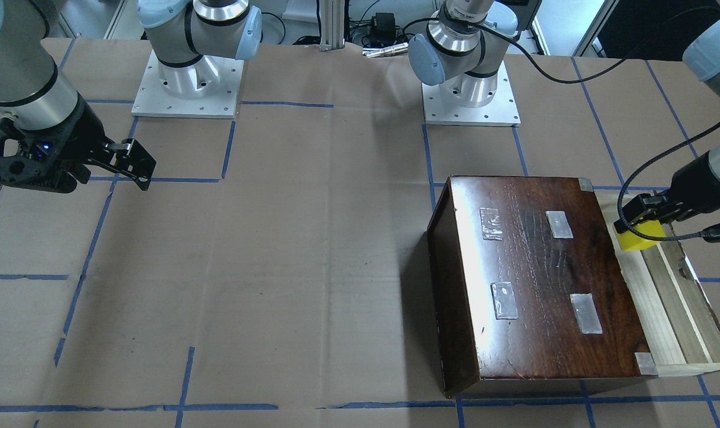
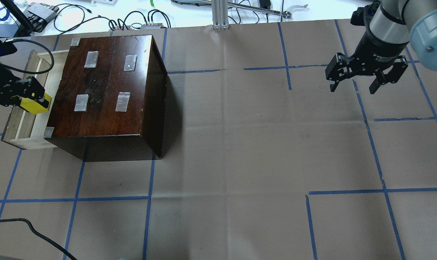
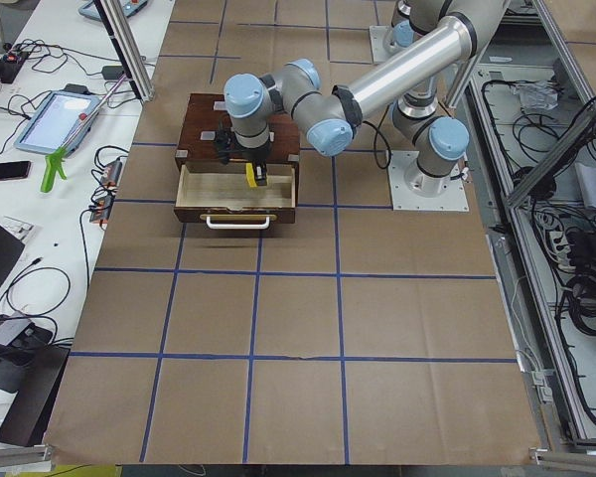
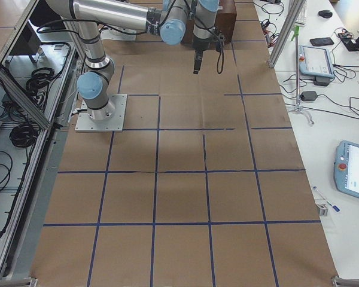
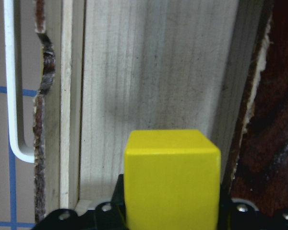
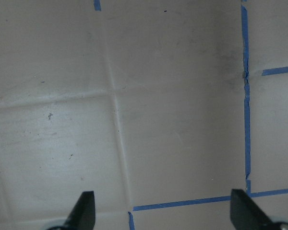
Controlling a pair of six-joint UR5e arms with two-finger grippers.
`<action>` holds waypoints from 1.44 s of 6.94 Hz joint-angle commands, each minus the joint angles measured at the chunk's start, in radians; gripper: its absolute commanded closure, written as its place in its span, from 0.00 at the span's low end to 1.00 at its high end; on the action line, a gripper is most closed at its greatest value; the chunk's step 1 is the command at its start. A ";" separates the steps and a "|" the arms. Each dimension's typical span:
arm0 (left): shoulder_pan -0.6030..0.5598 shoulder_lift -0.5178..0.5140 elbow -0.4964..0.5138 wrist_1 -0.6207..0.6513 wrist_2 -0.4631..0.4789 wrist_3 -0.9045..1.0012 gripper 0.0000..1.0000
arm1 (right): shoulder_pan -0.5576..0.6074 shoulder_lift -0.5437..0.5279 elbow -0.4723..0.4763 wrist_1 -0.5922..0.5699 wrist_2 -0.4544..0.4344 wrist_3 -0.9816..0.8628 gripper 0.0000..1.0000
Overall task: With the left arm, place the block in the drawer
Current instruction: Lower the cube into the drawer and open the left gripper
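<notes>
The yellow block (image 5: pixel 172 177) is gripped in my left gripper (image 2: pixel 25 94), which is shut on it. It hangs just above the pale floor of the open drawer (image 5: pixel 153 72), close to the box front. The drawer (image 2: pixel 23 124) is pulled out of the dark wooden box (image 2: pixel 103 83) with tape patches. In the front-facing view the block (image 1: pixel 636 236) sits over the drawer (image 1: pixel 669 309) at the right edge. My right gripper (image 2: pixel 353 86) is open and empty, far across the table above bare paper.
The drawer's white handle (image 5: pixel 12 96) runs along its dark front edge. My left arm's black cable (image 2: pixel 30 227) hangs above the near left of the table. Blue tape lines (image 2: pixel 149 198) grid the brown paper. Cables and devices (image 2: pixel 131 18) lie past the far edge.
</notes>
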 commanded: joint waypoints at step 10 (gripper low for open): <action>-0.012 0.111 0.008 -0.032 0.014 -0.057 0.01 | 0.000 0.000 0.000 0.000 0.002 0.000 0.00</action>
